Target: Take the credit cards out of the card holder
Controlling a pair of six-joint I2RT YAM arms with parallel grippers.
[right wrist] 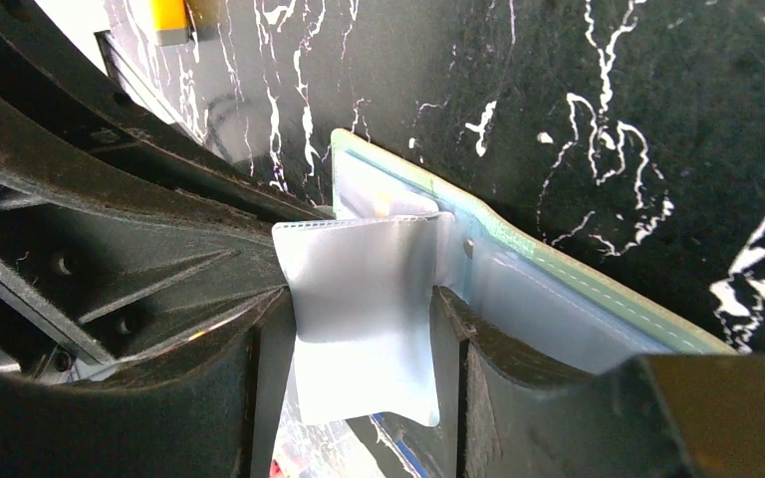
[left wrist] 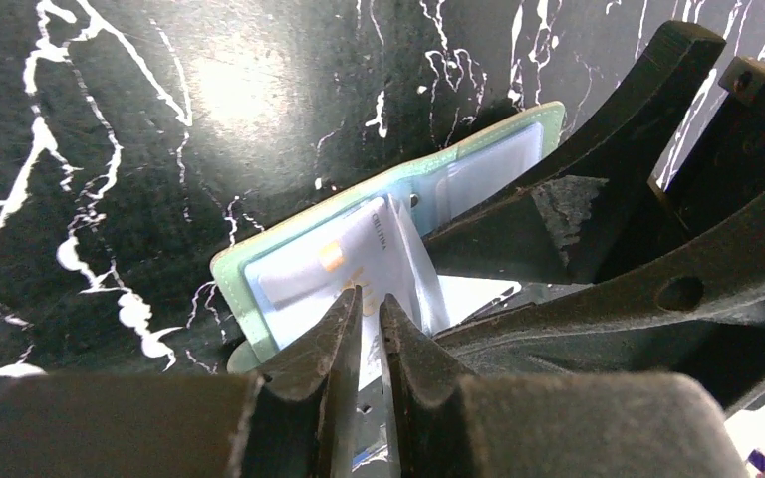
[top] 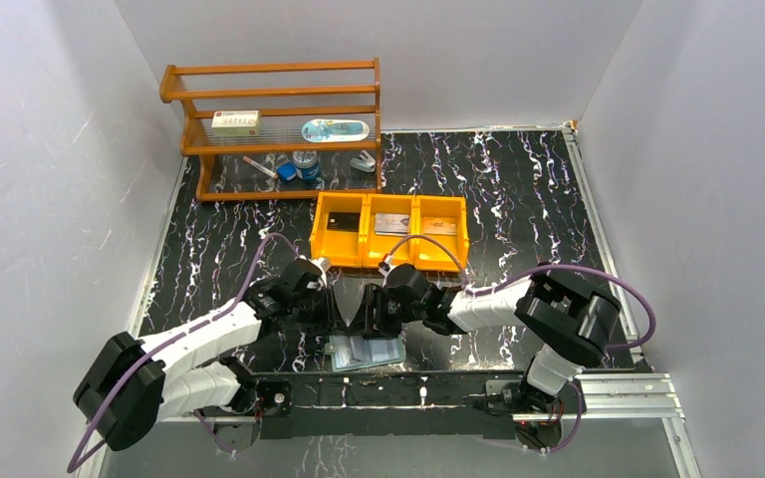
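Muted green trims the card holder (left wrist: 231, 274), which lies open on the black marbled table (left wrist: 110, 100) near its front edge, between the two arms. Its inner pockets are pale, glossy and bluish. The left gripper (left wrist: 369, 304) has its fingers pinched almost together on the near edge of a pale card (left wrist: 354, 249) with a gold chip, which tilts up out of the holder. The right gripper (right wrist: 361, 294) clamps a glossy pocket leaf (right wrist: 359, 339) across its width, so the leaf bows between the fingers. Farther back, the orange tray (top: 388, 267) holds a black card (top: 340, 221), a silver-grey card (top: 390, 224) and a tan card (top: 439, 227), one to each compartment. Beyond it stands a wooden rack (top: 269, 95).
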